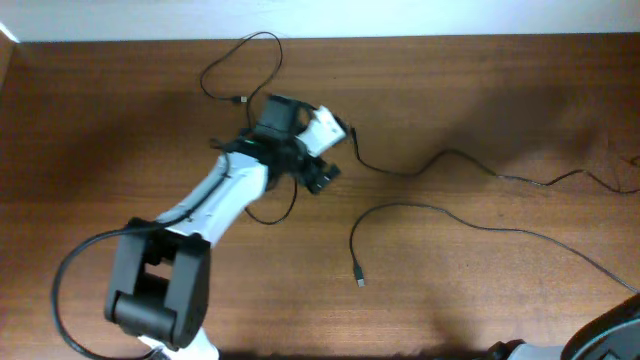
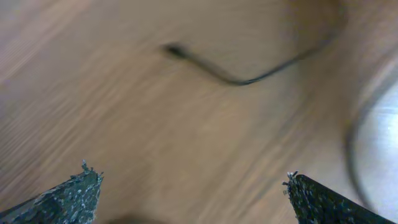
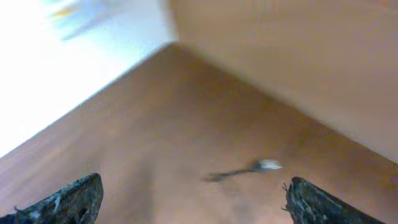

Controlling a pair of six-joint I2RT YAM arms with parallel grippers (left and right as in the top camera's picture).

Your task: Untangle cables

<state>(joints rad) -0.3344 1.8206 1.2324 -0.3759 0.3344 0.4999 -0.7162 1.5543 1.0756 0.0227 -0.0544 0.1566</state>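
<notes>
Overhead view. Wooden table (image 1: 480, 90) filling the frame. Left arm (image 1: 225, 195) stretched from lower left to upper centre, ending in the left gripper (image 1: 320, 165); finger spread hard to read from this angle. Looped cable (image 1: 240, 55) at upper centre, just above the gripper, with its plug end beside the wrist. Wavy cable (image 1: 450, 155) starting just right of the gripper and running off to the right edge; impossible to tell whether it is joined to the loop underneath the gripper. Hooked cable (image 1: 400, 206) in the lower middle, well apart from the gripper, with its plug at lower centre and its tail heading to the lower right. Thin black loop (image 1: 283, 212) just below the arm, owner unclear. Only a piece of the right arm (image 1: 610, 335) in the lower right corner.

Left wrist view. Heavy blur. Left gripper (image 2: 193, 199) spread wide, fingertips (image 2: 68, 199) in the two lower corners, nothing but bare wood between. Blurred cable (image 2: 236, 78) in the upper middle, lying flat, well clear of both tips.

Right wrist view. Blurred too. Right gripper (image 3: 193, 199) likewise gaping, fingertips (image 3: 323, 205) at lower left and lower right, holding nothing. Short cable end (image 3: 233, 174) with a pale plug tip (image 3: 268, 165) on the wood at lower centre-right, apart from the tips.
</notes>
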